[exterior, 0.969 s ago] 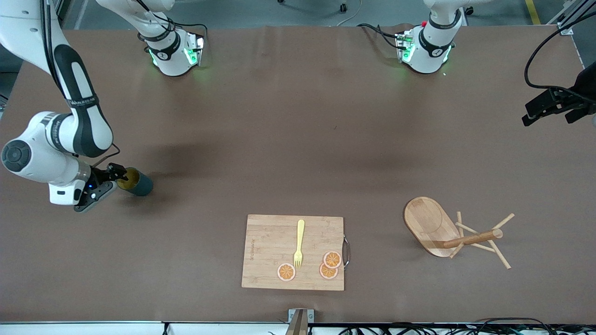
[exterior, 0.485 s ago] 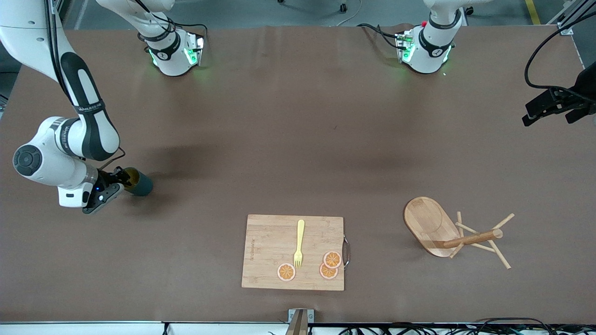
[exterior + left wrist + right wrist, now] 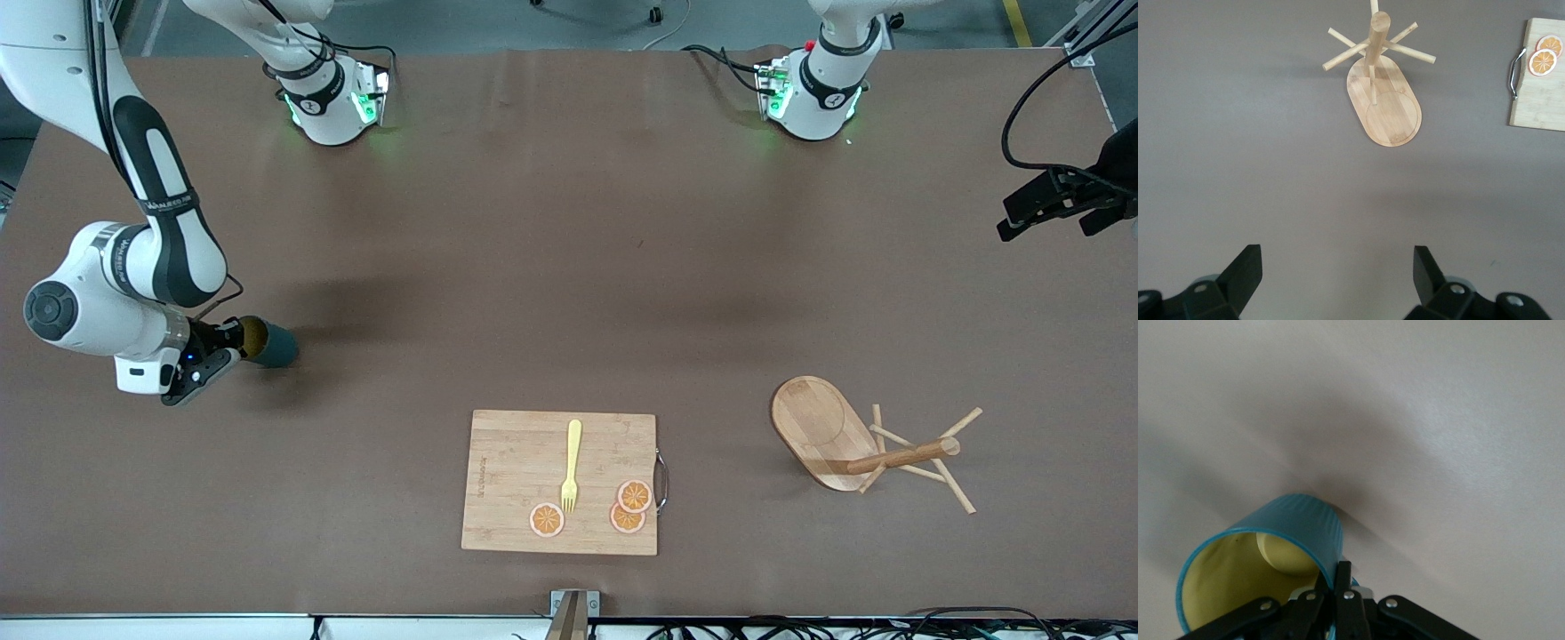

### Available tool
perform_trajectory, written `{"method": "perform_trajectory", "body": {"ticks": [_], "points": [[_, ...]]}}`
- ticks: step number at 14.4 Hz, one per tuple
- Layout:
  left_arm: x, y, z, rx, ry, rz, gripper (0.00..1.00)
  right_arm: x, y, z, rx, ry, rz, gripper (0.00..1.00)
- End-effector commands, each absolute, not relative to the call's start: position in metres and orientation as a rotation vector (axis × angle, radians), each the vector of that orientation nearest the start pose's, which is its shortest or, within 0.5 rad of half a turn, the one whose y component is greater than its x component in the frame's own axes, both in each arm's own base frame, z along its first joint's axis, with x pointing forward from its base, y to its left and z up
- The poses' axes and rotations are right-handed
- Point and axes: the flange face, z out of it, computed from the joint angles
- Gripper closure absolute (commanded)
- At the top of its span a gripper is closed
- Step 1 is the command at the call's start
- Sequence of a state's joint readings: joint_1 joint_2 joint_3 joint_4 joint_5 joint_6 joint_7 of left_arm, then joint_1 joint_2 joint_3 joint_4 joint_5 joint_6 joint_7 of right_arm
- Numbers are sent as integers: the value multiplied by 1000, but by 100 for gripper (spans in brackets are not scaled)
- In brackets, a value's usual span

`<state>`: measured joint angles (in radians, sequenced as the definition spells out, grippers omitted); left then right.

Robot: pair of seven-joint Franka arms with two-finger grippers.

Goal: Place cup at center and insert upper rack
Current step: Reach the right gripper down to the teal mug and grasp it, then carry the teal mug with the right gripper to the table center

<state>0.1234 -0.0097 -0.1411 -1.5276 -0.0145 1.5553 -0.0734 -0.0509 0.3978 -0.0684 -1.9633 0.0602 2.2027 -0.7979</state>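
The cup, dark teal with a yellow inside, stands upright near the right arm's end of the table. Its mouth faces up toward my right gripper. In the right wrist view the right gripper is shut on the cup's rim, one finger inside and one outside. The upper rack, a light wooden mug tree, stands upright near the left arm's end, its post pointing up. My left gripper hangs open and idle above that end, looking at the rack. Nothing sits between its fingers.
A wooden cutting board lies near the front edge at mid-table, nearer the front camera than the cup. It carries a yellow fork and three orange slices. The left wrist view shows the board's handle end.
The right gripper has closed onto the cup's rim. The right arm and the cup have shifted a little toward the table's middle. The left arm has not moved.
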Motion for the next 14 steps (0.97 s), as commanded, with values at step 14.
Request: {"method": "perform_trajectory", "body": {"ticks": [14], "points": [[552, -17, 651, -3143, -75, -70, 0, 502, 400, 358, -3103, 135, 142, 100]]}}
